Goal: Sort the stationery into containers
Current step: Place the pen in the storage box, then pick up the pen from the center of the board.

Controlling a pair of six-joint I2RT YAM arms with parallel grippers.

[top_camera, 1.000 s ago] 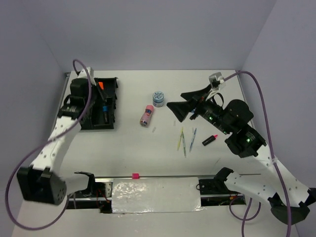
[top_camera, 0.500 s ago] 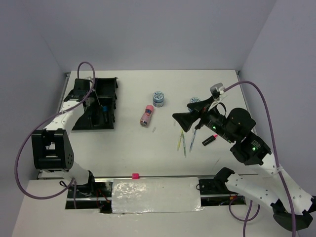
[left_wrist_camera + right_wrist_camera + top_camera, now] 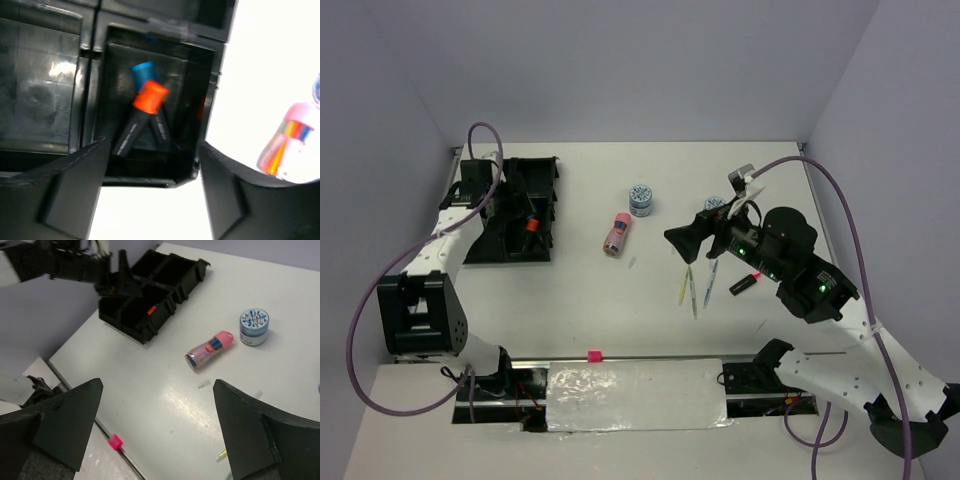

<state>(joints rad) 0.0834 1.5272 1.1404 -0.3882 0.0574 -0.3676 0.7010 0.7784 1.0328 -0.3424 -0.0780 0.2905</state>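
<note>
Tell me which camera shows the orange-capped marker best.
Left wrist: the orange-capped marker lies close up in the tray, crossing a blue-capped marker. Top and right wrist views show only a small orange speck.

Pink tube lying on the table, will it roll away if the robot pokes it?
Probably yes. The pink tube lies on its side on the table and looks round, so a poke from the side would likely roll it. Its glossy skin may be slippery to pinch. It is small, so it is probably light.
</note>
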